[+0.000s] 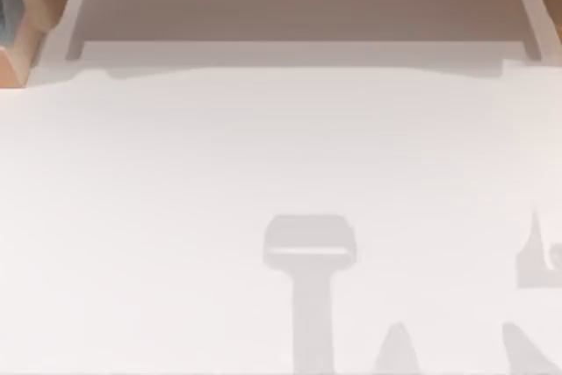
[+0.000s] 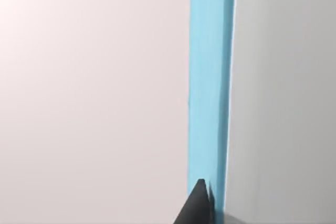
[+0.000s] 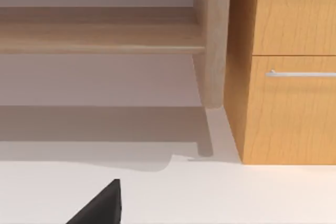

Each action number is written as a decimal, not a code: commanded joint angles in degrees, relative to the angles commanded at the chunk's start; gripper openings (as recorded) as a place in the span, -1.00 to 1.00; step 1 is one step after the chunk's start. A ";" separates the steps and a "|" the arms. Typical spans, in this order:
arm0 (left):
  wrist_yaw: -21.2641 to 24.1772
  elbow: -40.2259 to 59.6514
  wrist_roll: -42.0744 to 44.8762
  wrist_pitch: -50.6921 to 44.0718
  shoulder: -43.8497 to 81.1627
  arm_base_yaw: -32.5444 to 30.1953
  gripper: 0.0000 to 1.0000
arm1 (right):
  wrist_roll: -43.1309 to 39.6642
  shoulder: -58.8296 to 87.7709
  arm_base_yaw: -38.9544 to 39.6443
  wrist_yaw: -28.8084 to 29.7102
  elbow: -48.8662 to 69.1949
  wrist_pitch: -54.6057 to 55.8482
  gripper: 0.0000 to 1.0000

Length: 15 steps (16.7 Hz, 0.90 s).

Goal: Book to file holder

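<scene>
The left gripper (image 2: pixel 202 203) shows one dark fingertip, touching or just in front of a tall light-blue edge (image 2: pixel 209 93), probably the book held upright, as it would need to stand to enter a holder. Whether the fingers clamp it cannot be told. The right gripper (image 3: pixel 102 205) shows a dark tip above the white table (image 3: pixel 252 192); its state is equally unclear. Beyond it stand a wooden shelf (image 3: pixel 100 35) and a drawer cabinet (image 3: pixel 294 77), close together.
</scene>
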 joint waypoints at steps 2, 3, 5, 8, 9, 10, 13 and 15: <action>2.10 -4.23 7.36 -0.98 -0.21 0.57 -1.00 | 0.00 0.00 0.00 0.00 0.00 0.00 1.00; 3.05 -5.99 10.97 -1.69 -0.30 0.35 -1.00 | 0.00 0.00 0.00 0.00 0.00 0.00 1.00; 4.58 -8.49 17.93 -3.55 -0.36 -1.36 -1.00 | 0.00 0.00 0.00 0.00 0.00 0.00 1.00; 6.05 -9.91 27.43 -6.83 -0.49 -6.41 -1.00 | 0.00 0.00 0.00 0.00 0.00 0.00 1.00; 6.34 -9.79 30.20 -7.91 -0.61 -8.56 -1.00 | 0.00 0.00 0.00 0.00 0.00 0.00 1.00; 6.59 -9.57 32.83 -8.96 -0.74 -10.73 -1.00 | 0.00 0.00 0.00 0.00 0.00 0.00 1.00; 7.09 -8.28 39.09 -11.72 -1.03 -16.79 -1.00 | 0.00 0.00 0.00 0.00 0.00 0.00 1.00; 7.30 -7.60 41.42 -12.94 -0.90 -19.31 -1.00 | 0.00 0.00 0.00 0.00 0.00 0.00 1.00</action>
